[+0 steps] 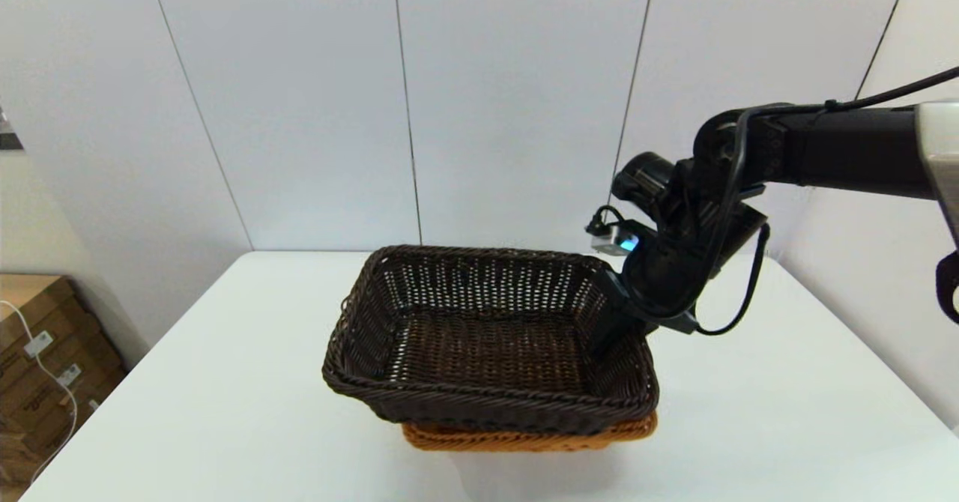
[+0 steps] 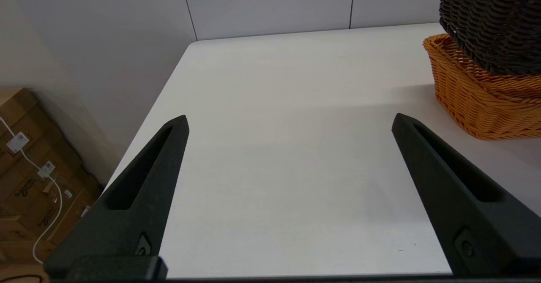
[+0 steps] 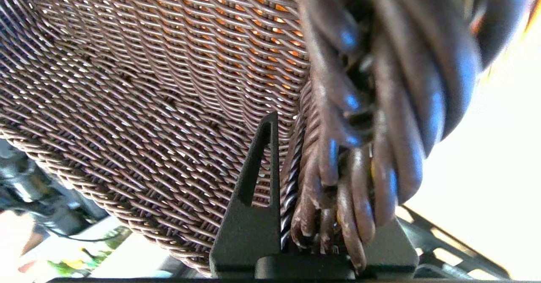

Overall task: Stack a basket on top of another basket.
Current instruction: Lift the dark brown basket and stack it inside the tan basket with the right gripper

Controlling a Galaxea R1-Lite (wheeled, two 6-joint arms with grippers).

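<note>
tabletop (image 1: 225,412): white, before a grey panelled wall (image 1: 300,112) | cardboard boxes (image 1: 45,367): on floor, left | white cable (image 1: 45,371) across boxes

The white table (image 1: 225,404) stands against a pale panelled wall. Directly on it, near the middle toward its front edge, rests the orange-tan woven wicker basket (image 1: 524,437), its braided rim showing; in the left wrist view its side meets the tabletop.

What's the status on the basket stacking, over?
Right gripper shut on dark basket rim. Dark basket held over orange basket. Left gripper open, idle. Nothing obstructing.
</note>
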